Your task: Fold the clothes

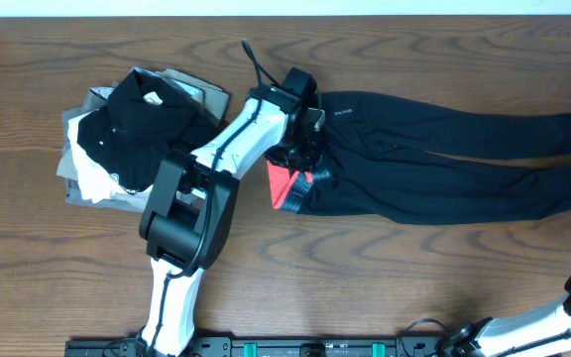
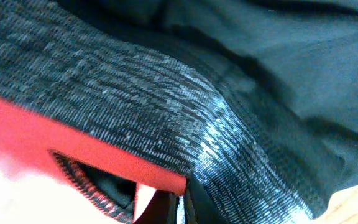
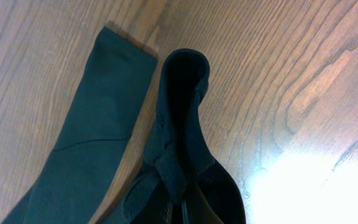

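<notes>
Leggings [image 1: 444,149], one pair: right pincer [image 3: 182,208] tight on one cuff [image 3: 182,81]; left pincer [image 1: 303,149], state unclear.

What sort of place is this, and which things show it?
Likely a robotics lab bench, not a home: robot arms at a wooden table, black leggings laid out, other garments piled beside them.

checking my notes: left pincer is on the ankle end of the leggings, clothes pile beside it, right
No: the left pincer is on the waistband end of the leggings, not the ankle end, as the overhead view shows. The clothes pile is beside it.
</notes>
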Controlling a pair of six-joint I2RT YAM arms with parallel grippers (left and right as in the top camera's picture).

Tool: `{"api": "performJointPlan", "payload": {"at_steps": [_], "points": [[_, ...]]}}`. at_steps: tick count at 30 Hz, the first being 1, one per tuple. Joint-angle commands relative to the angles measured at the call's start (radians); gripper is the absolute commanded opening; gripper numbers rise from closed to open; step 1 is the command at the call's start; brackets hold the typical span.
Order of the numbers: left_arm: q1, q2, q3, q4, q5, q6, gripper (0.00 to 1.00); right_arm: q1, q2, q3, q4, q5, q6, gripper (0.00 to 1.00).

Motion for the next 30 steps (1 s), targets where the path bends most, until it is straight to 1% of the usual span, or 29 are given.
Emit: {"api": "performJointPlan", "payload": {"at_steps": [1, 5, 11, 20, 21, 23, 24, 28, 30], "points": [[0.005, -0.005, 0.025, 0.016, 0.01, -0.002, 0.06, 0.01, -0.005, 0.007, 0.005, -0.001, 0.019, 0.04], [0.01, -0.008, 0.068, 0.046, 0.01, -0.002, 0.06, 0.01, -0.005, 0.007, 0.005, -0.001, 0.019, 0.04], [0.01, -0.007, 0.069, 0.177, 0.002, -0.002, 0.07, 0.01, -0.005, 0.007, 0.005, -0.001, 0.019, 0.03], [0.006, 0.014, 0.067, 0.248, 0.003, -0.002, 0.12, 0.013, -0.005, 0.007, 0.004, -0.001, 0.023, 0.03], [0.006, 0.019, 0.067, 0.247, 0.003, -0.002, 0.15, 0.012, -0.005, 0.007, 0.004, -0.001, 0.023, 0.03], [0.006, 0.031, 0.067, 0.238, 0.002, -0.002, 0.3, 0.012, -0.005, 0.007, 0.004, -0.001, 0.023, 0.03], [0.007, 0.033, 0.067, 0.225, 0.002, -0.001, 0.42, 0.012, -0.005, 0.007, 0.005, -0.002, 0.023, 0.03], [0.008, 0.034, 0.067, 0.2, -0.064, -0.001, 0.6, 0.012, -0.005, 0.007, 0.005, -0.002, 0.023, 0.03], [0.011, 0.031, 0.067, 0.198, -0.07, 0.003, 0.65, 0.012, -0.005, 0.007, 0.005, -0.002, 0.023, 0.03]]}}
